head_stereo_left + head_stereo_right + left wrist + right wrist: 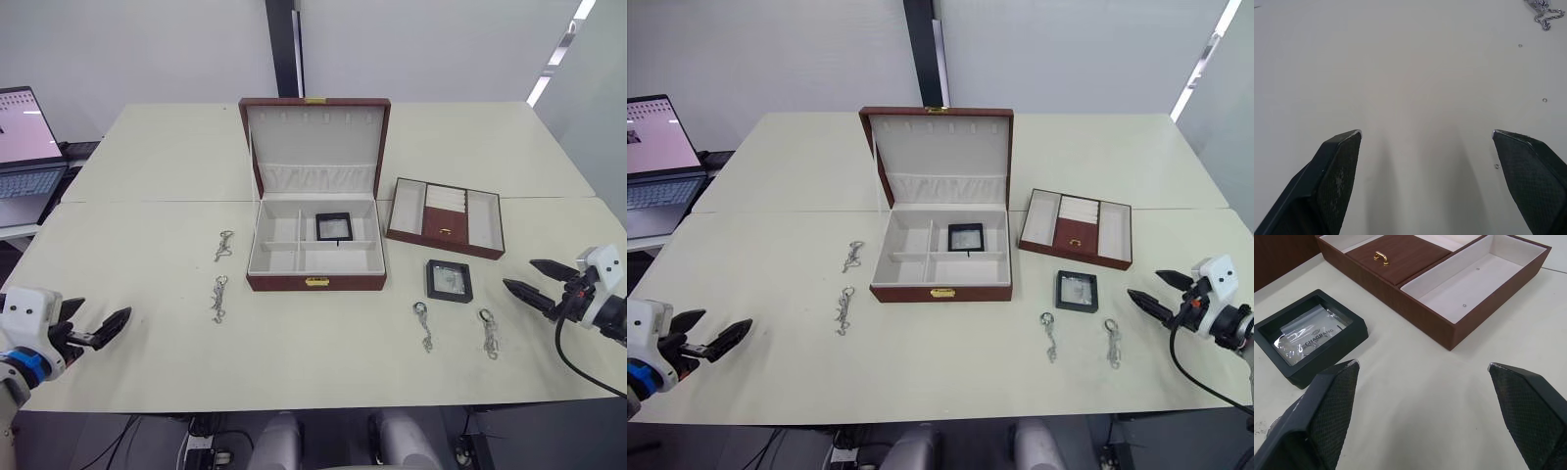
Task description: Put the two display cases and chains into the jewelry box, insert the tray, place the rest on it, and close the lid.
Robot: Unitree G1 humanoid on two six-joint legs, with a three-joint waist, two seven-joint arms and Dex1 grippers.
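Cut off: a grey laptop (pixel 27 157) runs past the picture edge, on the robot's left.
Box: the big red-brown wooden jewelry box (pixel 315 282) sits mid-surface, its cream-lined lid (pixel 315 142) standing up.
Cases: one small black square display case (pixel 333 227) lies inside the box; the other display case (pixel 450 280) lies just right of it.
Tray: the shallow red-brown tray (pixel 446 217) rests beside the box.
Chains: two silver chains (pixel 220 298) lie left, two more chains (pixel 424 326) right.
Fingers: left gripper (pixel 95 328) and right gripper (pixel 529 279) both spread wide, holding nothing.
Surface: a pale cream surface (pixel 313 362).
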